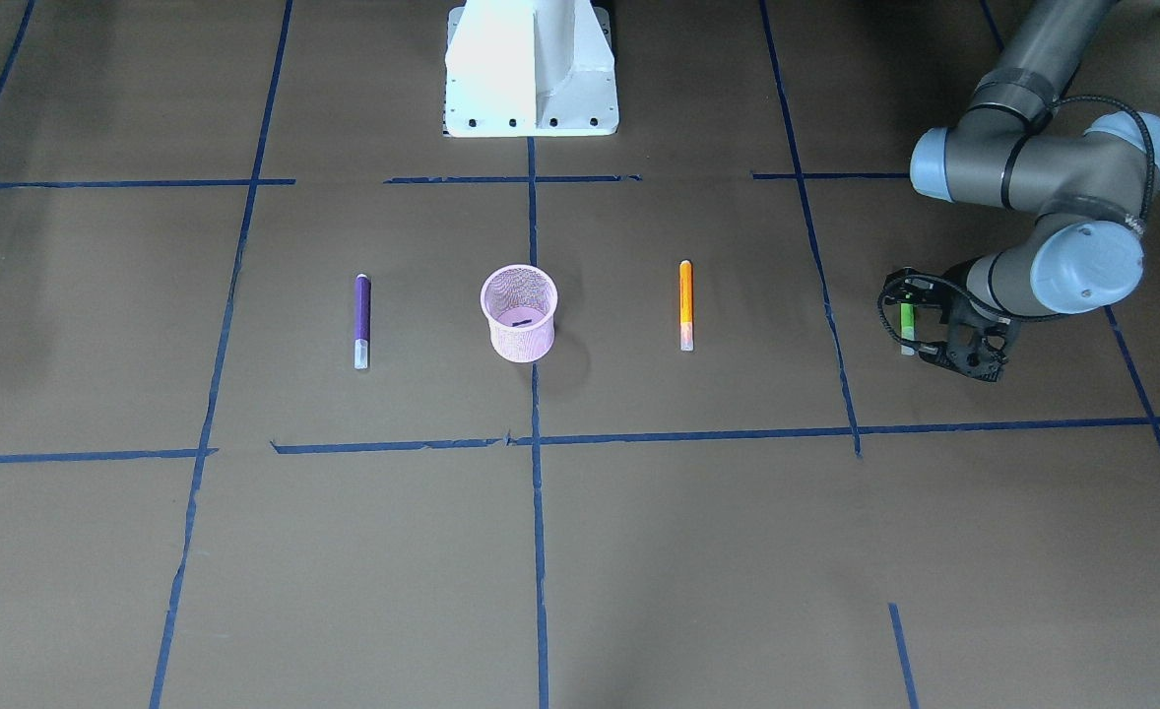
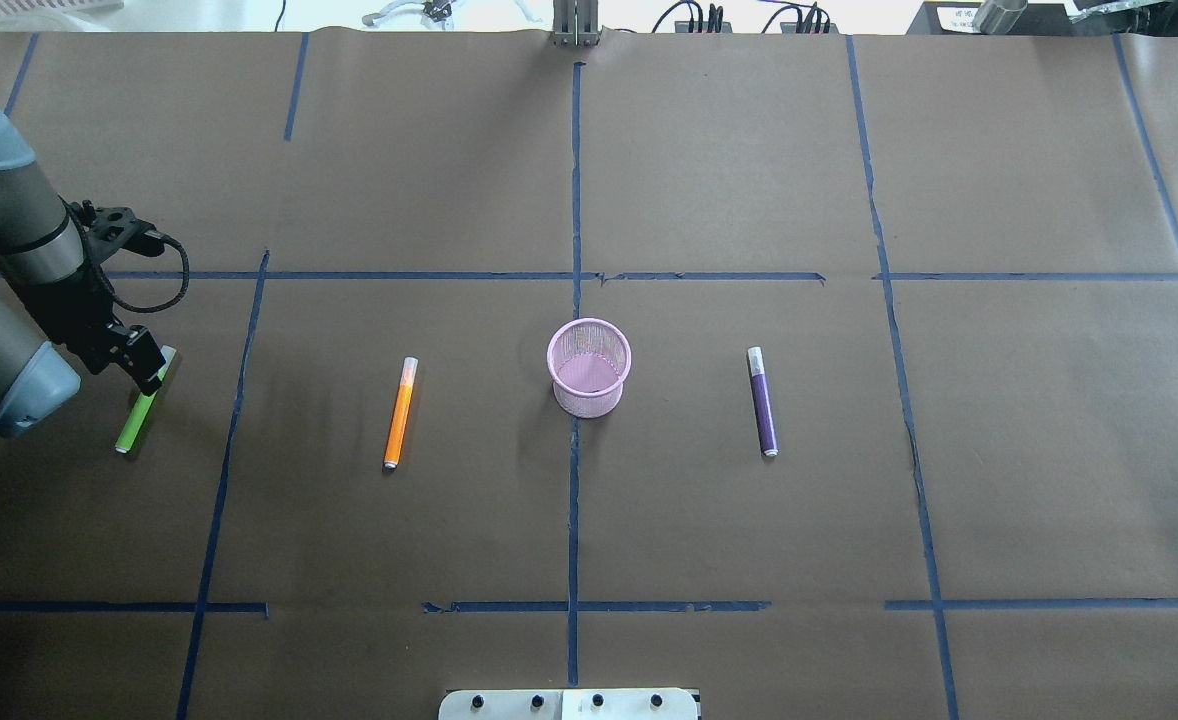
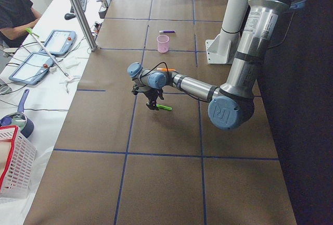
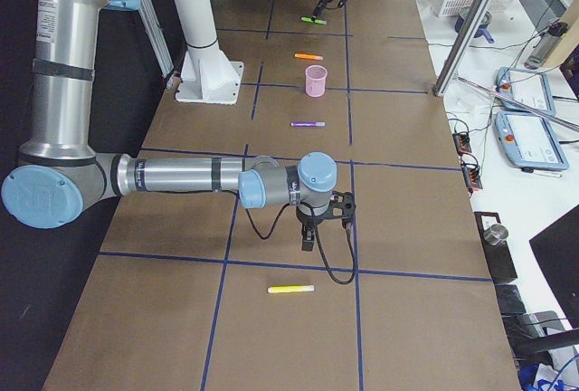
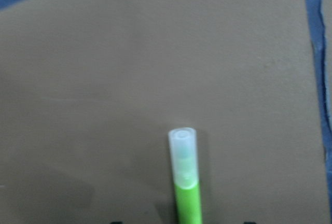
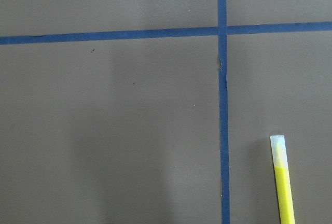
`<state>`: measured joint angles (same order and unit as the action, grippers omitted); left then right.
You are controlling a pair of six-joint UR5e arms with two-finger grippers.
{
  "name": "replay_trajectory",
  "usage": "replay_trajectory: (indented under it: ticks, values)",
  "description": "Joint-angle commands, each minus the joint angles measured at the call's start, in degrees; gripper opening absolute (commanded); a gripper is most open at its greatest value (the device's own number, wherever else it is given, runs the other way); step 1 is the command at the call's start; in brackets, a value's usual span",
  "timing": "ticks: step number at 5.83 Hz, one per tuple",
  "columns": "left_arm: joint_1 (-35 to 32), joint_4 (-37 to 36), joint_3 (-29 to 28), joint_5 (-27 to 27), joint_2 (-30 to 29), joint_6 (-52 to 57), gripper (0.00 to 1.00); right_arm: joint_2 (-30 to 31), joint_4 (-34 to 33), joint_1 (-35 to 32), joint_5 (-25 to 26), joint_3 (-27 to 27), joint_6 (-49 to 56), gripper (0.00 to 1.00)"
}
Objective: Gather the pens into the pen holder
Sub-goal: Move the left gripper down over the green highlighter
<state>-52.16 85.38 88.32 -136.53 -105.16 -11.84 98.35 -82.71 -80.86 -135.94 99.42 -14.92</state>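
The pink mesh pen holder (image 2: pixel 589 368) stands upright at the table's middle. The orange pen (image 2: pixel 400 412) lies to its left and the purple pen (image 2: pixel 762 400) to its right in the overhead view. The green pen (image 2: pixel 137 415) lies flat at the far left. My left gripper (image 2: pixel 149 370) is low over its capped end, open, with the jaws on either side of the pen (image 5: pixel 185 187). My right gripper (image 4: pixel 309 235) shows only in the exterior right view, pointing down near the table; it is open.
A yellow pen (image 4: pixel 291 290) lies on the table close to my right gripper and shows in the right wrist view (image 6: pixel 282 182). Blue tape lines cross the brown table cover. The white robot base (image 1: pixel 531 69) stands behind the holder.
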Motion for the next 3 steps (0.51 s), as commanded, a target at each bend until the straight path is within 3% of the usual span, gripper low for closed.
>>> replay_trajectory:
  ticks: [1,3]
  values:
    - [0.9,0.0,0.0,4.0,-0.5,-0.6,0.82,0.0,0.0,0.0,0.0,-0.5,0.0,1.0]
    - [0.9,0.1,-0.4,4.5,-0.4,-0.3,0.8,0.0,0.1,0.0,0.0,-0.6,0.0,1.0]
